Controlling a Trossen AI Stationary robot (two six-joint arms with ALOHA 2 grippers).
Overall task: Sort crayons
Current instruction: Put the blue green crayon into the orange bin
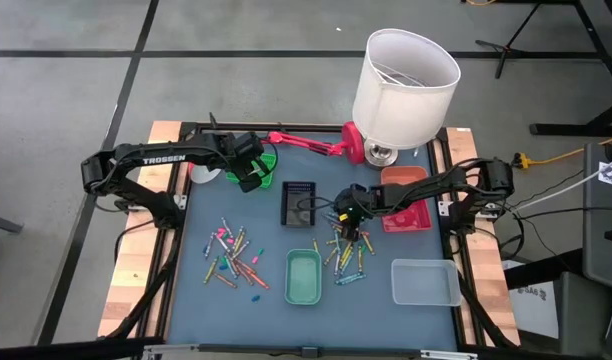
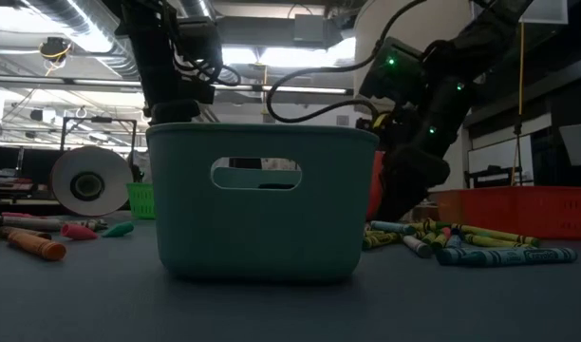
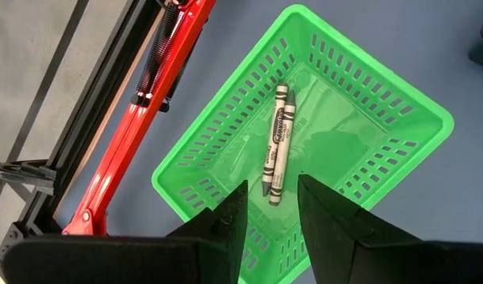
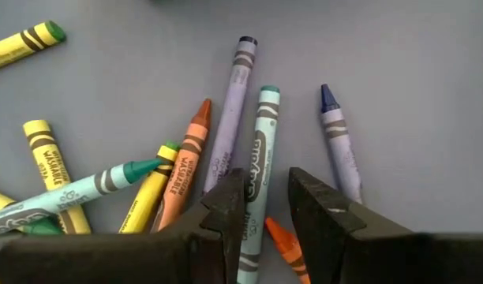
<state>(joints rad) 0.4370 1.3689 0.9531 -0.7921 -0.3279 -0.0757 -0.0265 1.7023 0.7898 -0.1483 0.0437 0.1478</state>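
Crayons (image 1: 234,257) lie loose on the desk (image 1: 276,300) in two heaps, one left of the teal tray (image 1: 304,277), one (image 1: 348,255) right of it. The right claw (image 4: 263,207) hangs low over the right heap, its fingers spread either side of a pale teal crayon (image 4: 257,162), not pinching it. Two grey crayons (image 3: 277,140) lie side by side in the green basket (image 3: 383,102); above it the left claw (image 3: 267,213) hovers, spread and holding nothing. A red lamp (image 1: 386,90) stands at the desk's far edge.
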